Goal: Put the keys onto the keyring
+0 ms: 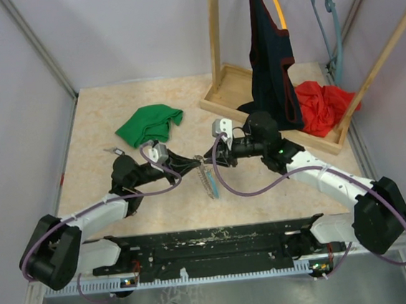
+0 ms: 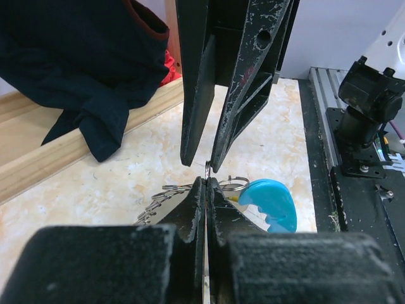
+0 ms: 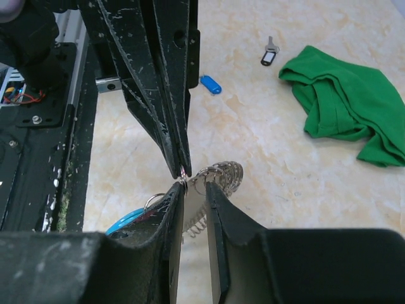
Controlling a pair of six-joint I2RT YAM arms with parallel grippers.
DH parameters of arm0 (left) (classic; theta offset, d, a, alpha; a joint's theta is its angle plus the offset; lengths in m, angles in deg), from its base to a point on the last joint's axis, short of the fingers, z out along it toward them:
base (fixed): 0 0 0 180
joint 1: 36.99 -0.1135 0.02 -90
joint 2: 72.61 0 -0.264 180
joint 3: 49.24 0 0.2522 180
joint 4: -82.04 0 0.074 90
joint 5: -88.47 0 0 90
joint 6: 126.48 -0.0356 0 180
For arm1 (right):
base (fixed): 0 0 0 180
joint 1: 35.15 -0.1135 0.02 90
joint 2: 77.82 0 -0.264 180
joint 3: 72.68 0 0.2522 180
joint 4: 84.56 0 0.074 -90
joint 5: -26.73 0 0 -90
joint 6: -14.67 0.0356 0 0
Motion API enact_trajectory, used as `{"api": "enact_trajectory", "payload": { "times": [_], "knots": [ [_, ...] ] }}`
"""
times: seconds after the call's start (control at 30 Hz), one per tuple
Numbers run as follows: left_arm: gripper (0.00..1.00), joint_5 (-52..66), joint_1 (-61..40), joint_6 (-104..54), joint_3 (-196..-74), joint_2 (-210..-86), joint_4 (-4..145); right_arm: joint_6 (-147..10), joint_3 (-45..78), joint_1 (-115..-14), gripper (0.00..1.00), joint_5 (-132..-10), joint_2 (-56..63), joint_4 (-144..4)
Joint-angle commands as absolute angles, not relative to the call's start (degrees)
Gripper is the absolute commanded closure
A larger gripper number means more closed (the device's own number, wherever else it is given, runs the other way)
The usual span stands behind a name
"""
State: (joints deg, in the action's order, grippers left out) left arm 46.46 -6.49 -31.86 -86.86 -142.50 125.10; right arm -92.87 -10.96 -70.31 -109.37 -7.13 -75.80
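Left wrist view is showing the left gripper [image 2: 207, 185] pressing its jaws fully together on a thin wire ring of the keyring [image 2: 166, 195], whose bunched silvery loops are spilling out just to the left of the fingertips while its light blue band [image 2: 273, 204] is hanging just to the right. The right gripper [image 2: 204, 164] is pointing down from above, tip to tip with the left one, its jaws standing only slightly apart with the pinched ring rising between them. Whether they are pressing on that ring I cannot tell. From the right wrist, the coil of loops is sitting at the right gripper's fingertips [image 3: 214, 190], touching them. From the top external camera, both claws are meeting above the middle of the table [image 1: 98, 112], with the keyring dangling beneath them. A blue-headed key [image 3: 210, 84] and a black-headed key [image 3: 269, 57] are lying on the table well apart from the claws, near a green cloth [image 3: 348, 107].
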Motion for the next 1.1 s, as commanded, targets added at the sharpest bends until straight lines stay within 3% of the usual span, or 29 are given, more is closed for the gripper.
{"api": "enact_trajectory", "payload": {
  "times": [0.0, 0.4, 0.5, 0.77, 0.9, 1.07],
  "knots": [
    [1.0, 48.89, -6.42, -32.57, -87.01, -142.91, 130.31, -93.92, -11.1, -69.57, 0.79, -114.77, -7.77, -80.56],
    [1.0, 49.09, -6.44, -31.19, -86.56, -143.1, 132.54, -95.08, -11.31, -69.52, 0.91, -116.33, -6.65, -79.06],
    [0.99, 48.69, -6.46, -31.12, -86.32, -143.04, 132.54, -95.42, -10.62, -69.53, 1.0, -116.53, -6.71, -77.58],
    [0.67, 44.41, -6.48, -35.95, -85.73, -141.03, 123.29, -99.99, -2.16, -70.09, 1.0, -110.33, -5.63, -60.67],
    [0.59, 43.4, -6.49, -38.38, -85.72, -140.56, 119.96, -103.02, 5.3, -72.66, 1.0, -102.95, -2.34, -48.05],
    [0.57, 43.88, -6.49, -39.75, -85.99, -141.79, 119.48, -104.55, 13.3, -76.43, 1.0, -93.0, 2.94, -36.23]
  ]
}}
